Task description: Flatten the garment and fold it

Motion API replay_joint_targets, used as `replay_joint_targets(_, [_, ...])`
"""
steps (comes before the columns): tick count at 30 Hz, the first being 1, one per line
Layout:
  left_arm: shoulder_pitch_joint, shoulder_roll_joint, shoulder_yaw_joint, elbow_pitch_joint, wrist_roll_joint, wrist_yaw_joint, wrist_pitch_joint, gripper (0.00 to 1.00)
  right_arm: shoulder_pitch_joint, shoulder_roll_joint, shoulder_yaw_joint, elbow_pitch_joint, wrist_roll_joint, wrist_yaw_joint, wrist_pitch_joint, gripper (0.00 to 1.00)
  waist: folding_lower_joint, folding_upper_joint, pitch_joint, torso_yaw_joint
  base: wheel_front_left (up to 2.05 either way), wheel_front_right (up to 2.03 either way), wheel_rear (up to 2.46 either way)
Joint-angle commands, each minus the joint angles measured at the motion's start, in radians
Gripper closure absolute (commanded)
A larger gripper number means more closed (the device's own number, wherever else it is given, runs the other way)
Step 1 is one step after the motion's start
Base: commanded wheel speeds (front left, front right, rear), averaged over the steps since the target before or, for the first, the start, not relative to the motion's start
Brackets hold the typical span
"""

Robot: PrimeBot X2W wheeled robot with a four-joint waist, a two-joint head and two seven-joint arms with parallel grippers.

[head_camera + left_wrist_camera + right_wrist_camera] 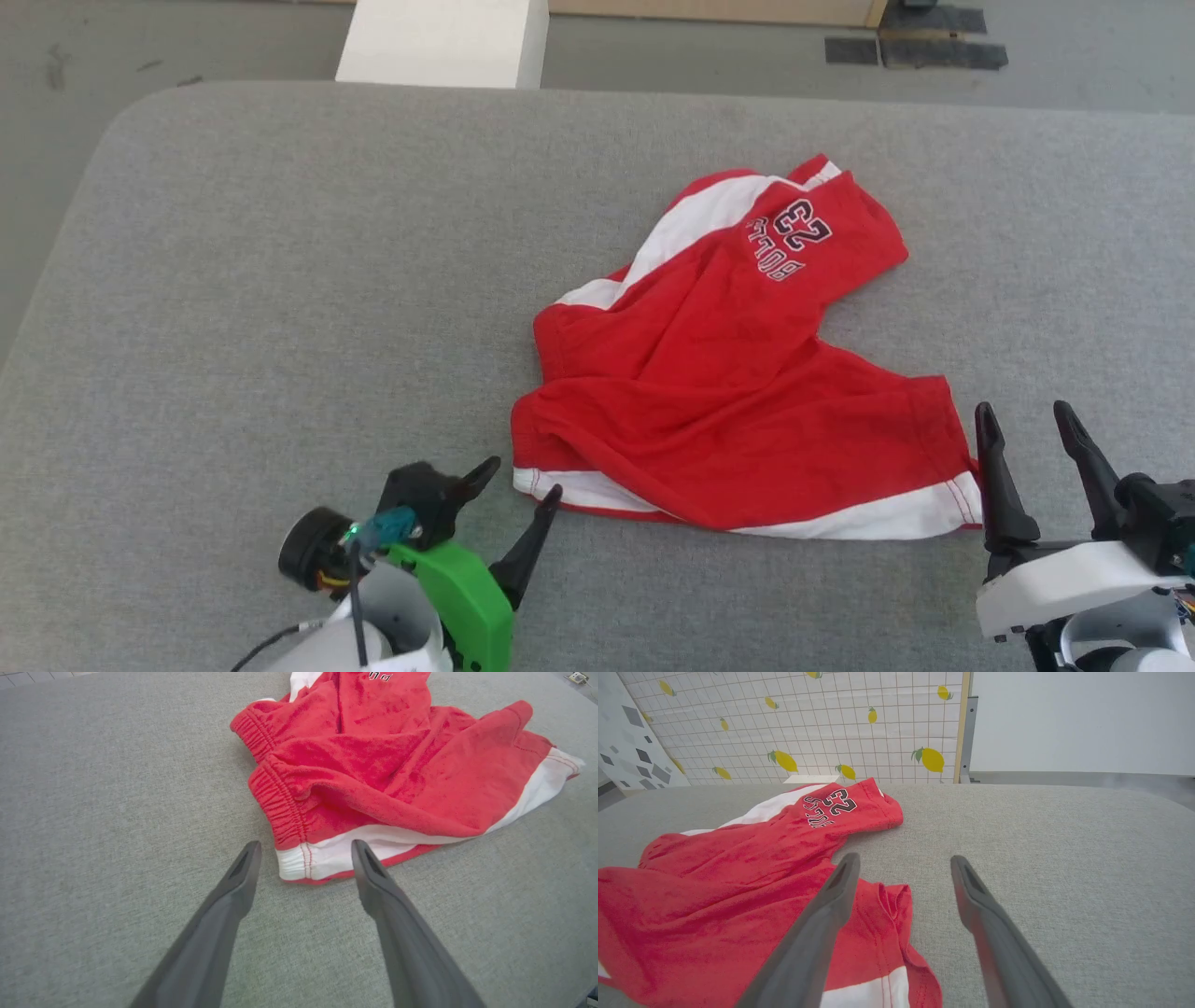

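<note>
While the garment (728, 373) lies crumpled on the bench (280, 280), right of its middle and closer to the far edge than the near one, both tools wait with their fingers spread and holding nothing. The left gripper (523, 478) sits just beside the waistband corner nearest the robot. In the left wrist view its two dark fingers (233, 891) frame that white-striped corner. The right gripper (1024, 411) stands at the hem of the other near corner, and in its own wrist view one finger crosses in front of the red cloth.

The step in hand looks like taking these two near corners to draw the shorts flat. To do it well, each gripper should probably come down low and pinch a full edge: the thick waistband on the left, the stitched hem on the right. Catching only the top layer would likely leave the folds underneath bunched. An even outward pull then seems wise.

The red cloth looks soft and slightly nubby, heaped in loose ridges. Its waistband is gathered elastic, and the white side stripe carries red stitching. The printed leg points to the far right corner. The bench covering is a grey, finely woven textile with rounded corners.
</note>
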Motion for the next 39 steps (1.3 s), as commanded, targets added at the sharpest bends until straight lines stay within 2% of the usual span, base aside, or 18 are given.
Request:
replay_joint_targets(1, [-0.025,0.006,-0.003,-0.007,-0.007,-0.007,0.019,0.0,0.0,0.001,-0.001,-0.001,0.001,-0.001,-0.005,0.0,0.0,0.0,0.014,-0.006,0.0,0.0,0.0])
replay_joint_targets(6, [-0.043,0.015,-0.011,0.001,-0.021,0.0,0.089,0.0,-0.008,0.001,0.0,0.005,0.001,-0.001,-0.011,0.0,0.0,0.0,0.035,-0.016,0.0,0.0,0.0])
replay_joint_targets(11, [-0.048,0.017,-0.008,0.008,-0.024,0.012,0.103,0.0,-0.016,0.001,0.0,0.01,0.002,-0.001,-0.017,0.0,0.0,0.0,0.048,-0.023,0.0,0.0,0.0])
replay_joint_targets(12, [-0.049,0.018,-0.009,0.008,-0.025,0.011,0.103,0.09,-0.016,0.001,-0.001,0.011,0.001,-0.001,-0.017,0.0,0.0,0.0,0.05,-0.024,0.0,0.0,0.0])
replay_joint_targets(14, [-0.05,0.017,-0.01,0.008,-0.026,0.01,0.104,1.0,-0.016,0.001,-0.003,0.014,0.0,-0.001,-0.018,0.0,0.0,0.0,0.051,-0.024,0.0,0.0,0.0])
replay_joint_targets(22, [-0.045,0.017,-0.017,0.012,-0.026,0.004,0.091,1.0,-0.009,0.001,-0.009,0.039,-0.017,-0.001,-0.01,0.0,0.0,0.0,0.03,-0.015,0.0,0.0,0.0])
replay_joint_targets(26, [-0.041,0.02,-0.016,0.008,-0.025,0.011,0.086,1.0,0.008,-0.001,0.019,0.051,-0.01,-0.001,0.034,0.0,0.0,0.0,0.015,-0.009,0.0,0.0,0.0])
replay_joint_targets(27, [-0.039,0.024,-0.016,0.001,-0.023,0.016,0.084,1.0,0.03,-0.025,0.064,0.051,0.035,-0.001,0.119,0.0,0.0,0.0,0.007,-0.006,0.0,0.0,0.0])
replay_joint_targets(29, [-0.037,0.026,-0.015,-0.004,-0.023,0.019,0.084,1.0,0.04,-0.048,0.086,0.045,0.068,-0.001,0.184,0.0,0.0,0.0,0.003,-0.006,0.0,0.0,0.0])
replay_joint_targets(39, [-0.042,0.018,-0.024,-0.02,-0.017,0.028,0.084,1.0,0.039,-0.092,0.087,-0.022,0.133,-0.001,0.483,0.0,0.0,0.0,0.011,0.0,0.0,0.0,0.0])
